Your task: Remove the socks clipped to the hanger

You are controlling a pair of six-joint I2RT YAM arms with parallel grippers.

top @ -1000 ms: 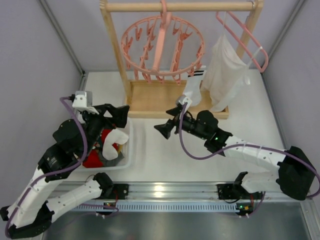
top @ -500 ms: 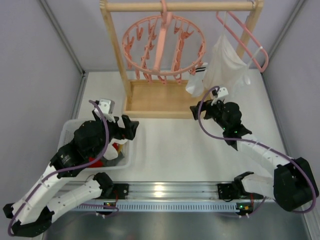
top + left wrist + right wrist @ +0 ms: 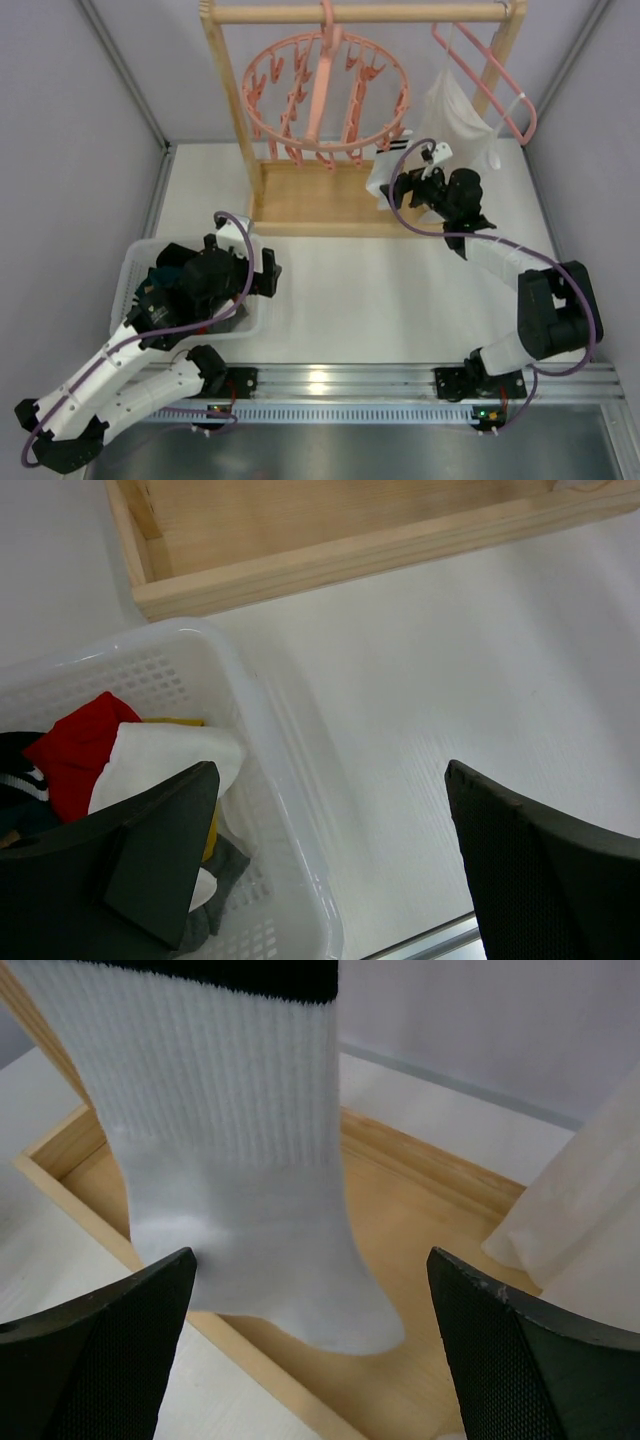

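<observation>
The round pink hanger (image 3: pixel 325 95) hangs from the wooden rail with most of its clips bare. One of the socks, white with black stripes (image 3: pixel 384 172), stays clipped at its right rim. My right gripper (image 3: pixel 398 190) stands open just in front of it. In the right wrist view the white sock (image 3: pixel 235 1160) hangs between and just ahead of the spread fingers (image 3: pixel 100 1360), untouched. My left gripper (image 3: pixel 268 272) is open and empty over the right edge of the white basket (image 3: pixel 135 270). The basket holds red (image 3: pixel 85 745), white (image 3: pixel 165 755), yellow and grey socks.
The wooden stand base (image 3: pixel 330 200) lies under the hanger. The large white garment (image 3: pixel 455 120) hangs on a pink triangular hanger (image 3: pixel 500 85) right beside the sock and also shows in the right wrist view (image 3: pixel 590 1230). Grey walls close in on both sides.
My right arm has swung from the middle of the table up and right to the hanging sock. My left arm has drawn back and down over the basket's right edge.
</observation>
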